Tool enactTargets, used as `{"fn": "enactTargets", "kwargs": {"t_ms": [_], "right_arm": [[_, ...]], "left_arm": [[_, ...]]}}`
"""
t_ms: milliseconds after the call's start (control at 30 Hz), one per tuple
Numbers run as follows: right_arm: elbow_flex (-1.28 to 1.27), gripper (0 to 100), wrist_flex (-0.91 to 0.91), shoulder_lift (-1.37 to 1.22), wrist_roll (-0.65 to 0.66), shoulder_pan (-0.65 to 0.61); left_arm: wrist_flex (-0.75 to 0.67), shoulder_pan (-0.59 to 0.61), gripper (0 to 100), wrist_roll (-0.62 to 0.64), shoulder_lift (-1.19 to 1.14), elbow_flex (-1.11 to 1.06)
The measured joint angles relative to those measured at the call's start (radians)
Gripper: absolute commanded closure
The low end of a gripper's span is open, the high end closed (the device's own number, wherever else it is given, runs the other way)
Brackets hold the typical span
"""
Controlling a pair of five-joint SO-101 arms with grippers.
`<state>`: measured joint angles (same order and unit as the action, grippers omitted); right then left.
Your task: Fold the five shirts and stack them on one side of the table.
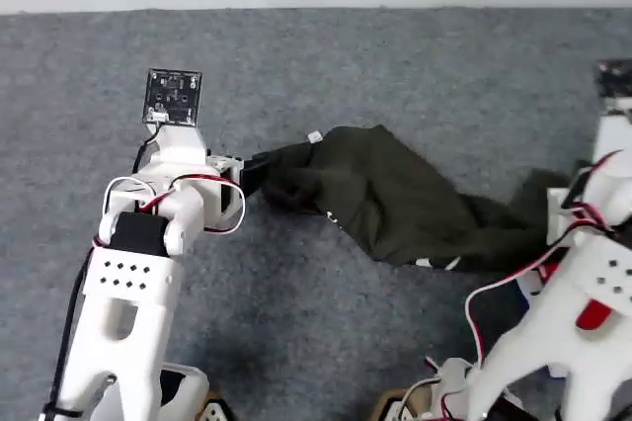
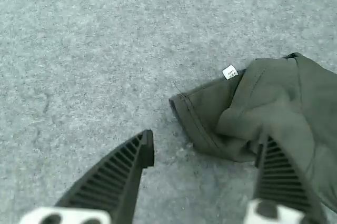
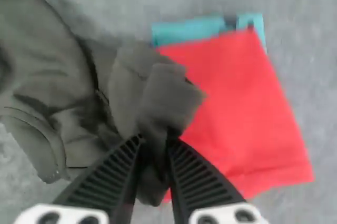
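My left arm (image 1: 128, 283) and right arm (image 1: 583, 293) are white plastic shells with black servos at the joints. Red, white and black wires loop along them. A white plate on my left arm is dotted with small holes. My fingers (image 2: 113, 174) are black ribbed wedges on white bases.

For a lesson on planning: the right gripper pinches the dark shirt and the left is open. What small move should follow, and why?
Probably the left gripper should close on the hem of the dark shirt: its jaws stand open with that hem between them, while the right gripper pinches the other end above the red shirt.
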<state>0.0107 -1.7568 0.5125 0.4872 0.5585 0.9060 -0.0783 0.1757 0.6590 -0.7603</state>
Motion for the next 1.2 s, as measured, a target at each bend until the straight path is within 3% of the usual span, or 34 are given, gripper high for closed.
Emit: {"fn": "enactTargets", "kwargs": {"t_ms": [200,367,467,600,833,1000,1200], "right_arm": [[-0.043,75.3,0.0,0.0,0.0,0.048],[-0.025,72.8,0.0,0.034,-0.032,0.003],[-0.017,72.8,0.0,0.054,-0.057,-0.147],[-0.058,72.8,0.011,0.018,-0.068,-0.451],[-0.157,72.9,0.316,-0.327,-0.074,-0.888],[-0.048,72.9,0.463,-0.681,-0.103,-1.048],[0.278,73.3,0.483,-1.039,-0.115,-1.089]], "left_arm": [[0.0,0.0,69,0.0,0.0,0.0],[0.0,0.0,69,0.0,0.0,0.0],[0.0,0.0,69,0.0,0.0,-0.017],[0.0,0.0,69,0.0,0.0,-0.025],[0.0,0.068,69,0.0,0.0,-0.025],[0.0,0.095,69,0.0,0.0,-0.025],[0.0,0.097,69,0.0,0.0,-0.028]]}}
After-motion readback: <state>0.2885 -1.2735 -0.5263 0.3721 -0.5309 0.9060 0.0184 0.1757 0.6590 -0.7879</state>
